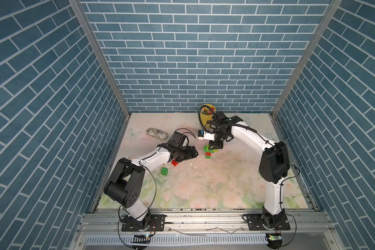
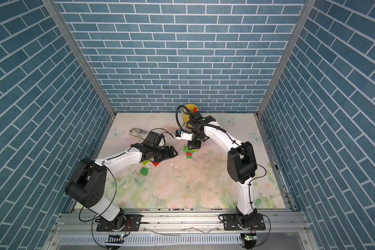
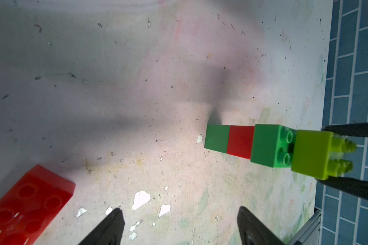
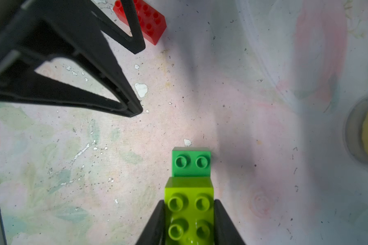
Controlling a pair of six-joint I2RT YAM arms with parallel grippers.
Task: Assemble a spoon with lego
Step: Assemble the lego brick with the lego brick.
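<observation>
Right tool point(image 4: 189, 204) pinches the lime brick point(image 4: 189, 188) atop the upright spoon point(image 3: 240, 142).

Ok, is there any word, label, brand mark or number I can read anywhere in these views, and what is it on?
No text can be read in any view.
Small bluish strip at the foot of the back wall: too small to read.
Studs of the lime brick and the red brick: no lettering can be made out.
</observation>
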